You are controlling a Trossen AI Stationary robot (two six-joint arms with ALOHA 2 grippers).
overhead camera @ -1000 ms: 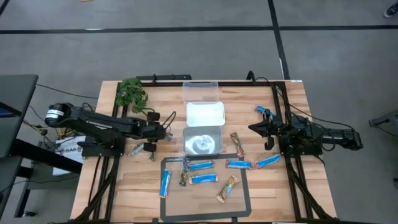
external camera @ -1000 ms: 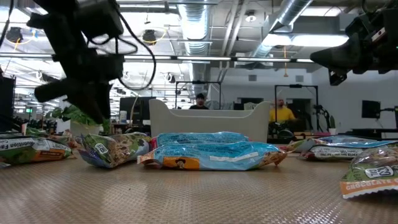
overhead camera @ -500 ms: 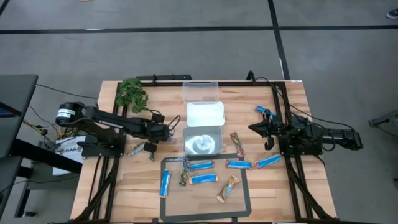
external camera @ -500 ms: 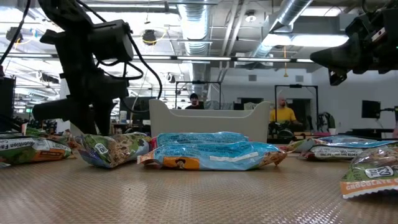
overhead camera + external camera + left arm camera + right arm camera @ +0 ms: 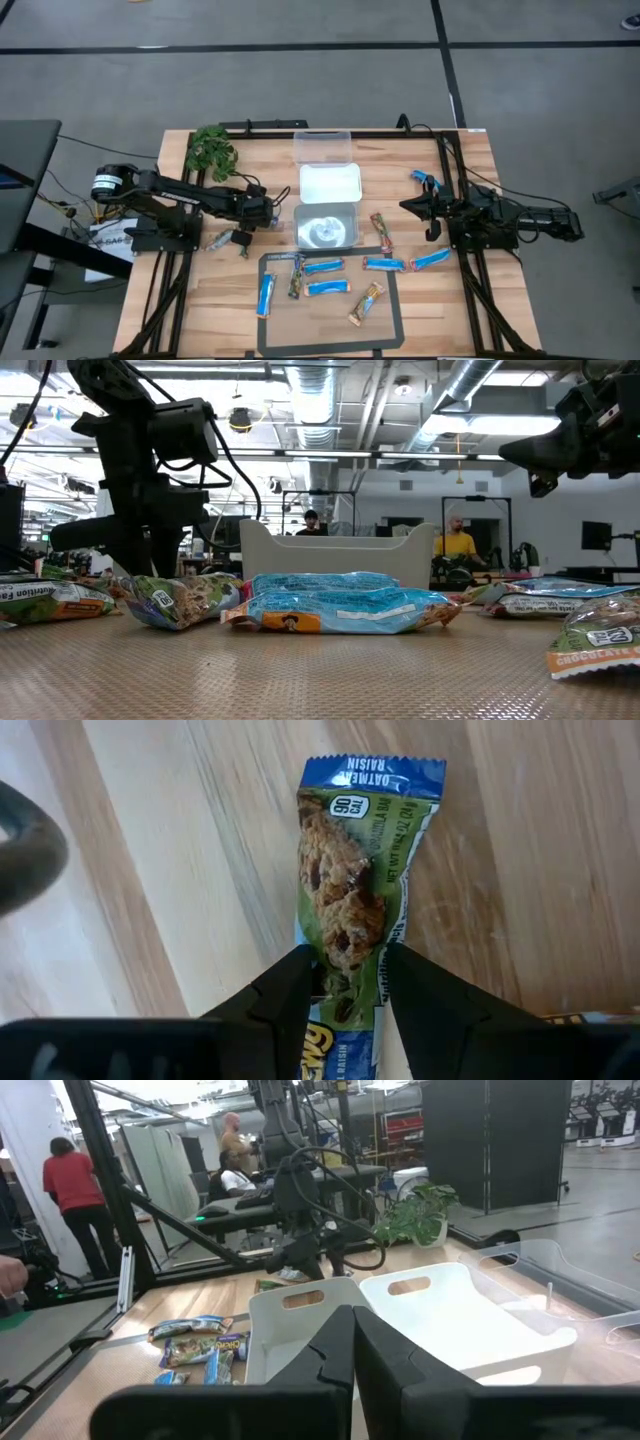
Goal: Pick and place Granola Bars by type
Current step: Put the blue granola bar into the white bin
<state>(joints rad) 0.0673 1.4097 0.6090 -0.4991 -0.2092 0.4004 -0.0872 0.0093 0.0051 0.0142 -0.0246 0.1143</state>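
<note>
One bar now sits between the left jaws, just left of the trays.
One oatmeal-raisin bar (image 5: 358, 910) lies flat on the tabletop (image 5: 470, 190), and the left gripper (image 5: 348, 982), which has moved down over the last second, has its jaws still open around the wrapper's sides, the bar not yet lifted. Sorting is barely begun: the other Granola Bars (image 5: 325, 267) lie scattered. The right gripper (image 5: 432, 210) waits, jaws together, at the right edge.

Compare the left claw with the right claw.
The left claw points down at the table, still open around an oatmeal raisin bar; the right claw holds nothing, its fingers pressed together. In the high view the left claw sits beside the white bins; the right claw hangs farther off. Both are dark.
</note>
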